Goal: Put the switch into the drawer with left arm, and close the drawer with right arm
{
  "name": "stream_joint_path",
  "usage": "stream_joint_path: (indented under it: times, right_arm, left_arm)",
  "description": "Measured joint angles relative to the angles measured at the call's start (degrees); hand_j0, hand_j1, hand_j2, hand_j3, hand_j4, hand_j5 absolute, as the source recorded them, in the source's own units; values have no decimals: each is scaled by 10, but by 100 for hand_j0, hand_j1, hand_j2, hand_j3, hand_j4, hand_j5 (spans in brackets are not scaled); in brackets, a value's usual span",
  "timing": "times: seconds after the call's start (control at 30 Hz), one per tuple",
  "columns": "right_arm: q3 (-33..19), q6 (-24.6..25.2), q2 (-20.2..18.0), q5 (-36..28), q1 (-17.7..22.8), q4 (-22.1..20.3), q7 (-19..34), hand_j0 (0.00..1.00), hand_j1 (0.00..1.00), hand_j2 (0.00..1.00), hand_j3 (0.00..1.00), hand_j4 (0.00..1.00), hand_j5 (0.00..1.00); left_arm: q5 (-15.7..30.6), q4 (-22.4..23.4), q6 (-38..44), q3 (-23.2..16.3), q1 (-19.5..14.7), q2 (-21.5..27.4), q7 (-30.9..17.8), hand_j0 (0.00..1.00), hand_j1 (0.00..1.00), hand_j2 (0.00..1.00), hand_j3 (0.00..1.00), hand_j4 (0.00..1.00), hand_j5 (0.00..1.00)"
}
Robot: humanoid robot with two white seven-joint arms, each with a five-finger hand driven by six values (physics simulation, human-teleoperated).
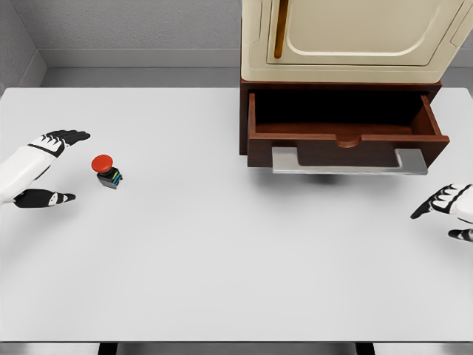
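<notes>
The switch [107,171], a small black block with a round red button on top, stands on the white table [222,251] at the left. My left hand [59,168] is just left of it, open, fingers spread wide on either side of the gap facing the switch, not touching it. The dark brown drawer [344,129] is pulled open at the upper right, with a grey metal handle [347,164] along its front; its inside looks empty. My right hand [447,211] hovers open at the right edge, below and right of the drawer front.
A cream cabinet [355,37] sits on top of the drawer's brown housing at the back right. A grey wall runs behind the table's far edge. The table's front edge lies near the bottom of the view.
</notes>
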Motion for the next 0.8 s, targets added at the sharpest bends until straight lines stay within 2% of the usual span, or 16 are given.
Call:
stream_joint_path:
  times: [0.2, 0.3, 0.33, 0.4, 0.67, 0.8]
  right_arm:
    - [0, 0, 0, 0, 0, -3, -1, 71, 71, 71, 71, 71, 71]
    - [-1, 0, -1, 0, -3, -3, -1, 69, 69, 69, 69, 69, 69]
    - [-1, 0, -1, 0, -3, -3, -1, 63, 63, 63, 63, 63, 63]
    - [-1, 0, -1, -1, -3, -4, -1, 58, 58, 58, 58, 58, 58]
    - [-4, 0, -1, -1, -4, -4, 1, 58, 58, 58, 58, 58, 58]
    - [-5, 0, 0, 0, -3, -9, 3, 58, 58, 58, 58, 58, 58]
  left_arm:
    - [1, -3, 0, 1, -3, -11, 3, 100, 100, 100, 100, 100, 100]
    - [26, -18, 0, -4, 7, -17, 15, 100, 100, 100, 100, 100, 100]
    - [46, -24, 0, -11, 6, -17, 18, 100, 100, 100, 100, 100, 100]
    - [90, -31, 0, -32, 4, -16, 21, 100, 100, 100, 100, 100, 100]
    - [302, -34, 0, -118, 7, 1, 21, 100, 100, 100, 100, 100, 100]
    - [353, -13, 58, -129, -1, 3, 17, 100, 100, 100, 100, 100, 100]
